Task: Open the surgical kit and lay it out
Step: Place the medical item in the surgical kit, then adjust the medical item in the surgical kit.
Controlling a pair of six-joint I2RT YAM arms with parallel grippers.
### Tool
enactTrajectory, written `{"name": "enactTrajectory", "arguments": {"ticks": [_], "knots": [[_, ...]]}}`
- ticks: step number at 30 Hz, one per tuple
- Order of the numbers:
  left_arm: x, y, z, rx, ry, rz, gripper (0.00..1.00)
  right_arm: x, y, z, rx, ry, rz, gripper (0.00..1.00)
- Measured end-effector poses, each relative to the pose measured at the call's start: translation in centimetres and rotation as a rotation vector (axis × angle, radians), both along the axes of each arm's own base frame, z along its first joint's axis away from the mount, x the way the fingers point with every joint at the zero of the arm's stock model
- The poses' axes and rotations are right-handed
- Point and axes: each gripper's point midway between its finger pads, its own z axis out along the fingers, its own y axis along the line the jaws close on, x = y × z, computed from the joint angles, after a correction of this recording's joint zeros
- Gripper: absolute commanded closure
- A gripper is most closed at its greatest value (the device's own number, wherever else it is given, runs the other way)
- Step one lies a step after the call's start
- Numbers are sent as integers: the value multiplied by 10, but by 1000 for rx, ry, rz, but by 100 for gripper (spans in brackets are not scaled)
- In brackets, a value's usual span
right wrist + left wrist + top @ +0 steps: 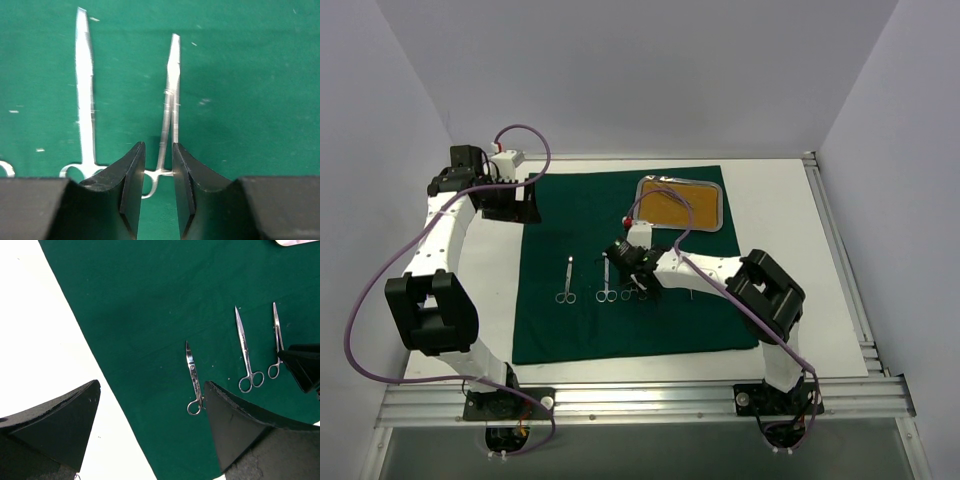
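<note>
The right tool (157,150), narrowly apart, straddles the forceps (171,85) laid flat on the green cloth (250,100) beside the scissors (85,90), forming a row; the left tool (151,385) gapes wide.

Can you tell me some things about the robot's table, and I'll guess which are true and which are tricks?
1. The green cloth lies spread flat on the table. True.
2. The tray sits on the bare table, off the cloth. False: it sits on the cloth's far right corner.
3. The left gripper is wide open. True.
4. The right gripper is far from every tool. False: its fingers stand on either side of a slim silver tool.
5. The leftmost scissors lie with their finger rings toward the robot. True.
</note>
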Motion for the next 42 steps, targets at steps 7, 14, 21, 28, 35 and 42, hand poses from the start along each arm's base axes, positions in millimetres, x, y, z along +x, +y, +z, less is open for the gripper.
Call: {"name": "enactTrajectory", "arguments": {"ticks": [7,14,21,28,35,42], "knots": [[0,0,0,0,0,-1,6,5,27,26,47,-51,38,78],[0,0,0,-3,1,-2,6,14,66,33,118,-46,110,86],[0,-1,0,-6,0,-4,6,5,62,2,88,12,118,80],[0,-1,0,-6,0,-3,6,4,65,1,97,16,122,81],[0,-1,0,-6,0,-4,6,2,70,-10,104,29,125,81],[0,-1,0,-6,0,-4,6,2,71,-10,113,31,116,87]]}}
